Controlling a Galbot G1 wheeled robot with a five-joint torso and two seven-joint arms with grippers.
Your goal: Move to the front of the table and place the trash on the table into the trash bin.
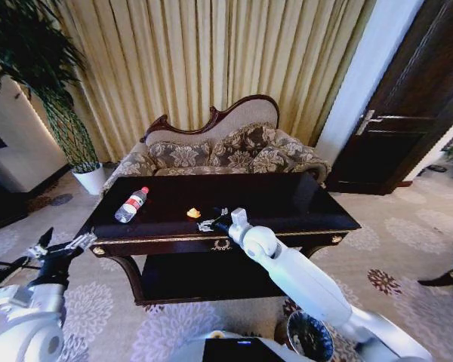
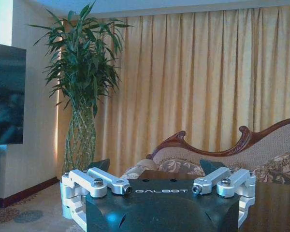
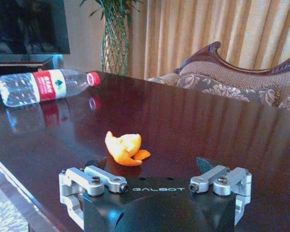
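One bottle (image 1: pixel 131 204), one orange scrap (image 1: pixel 193 213) (peel-like), one table (image 1: pixel 302 197), one bin (image 1: pixel 309 336).

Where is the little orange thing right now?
The orange scrap lies on the dark table, near its front edge, just ahead of the right gripper and to the right of the plastic bottle.

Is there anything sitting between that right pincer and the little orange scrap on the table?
Nothing visible. The right pincer sits open just short of the orange scrap, with bare table between them. The bottle lies well off to the side.
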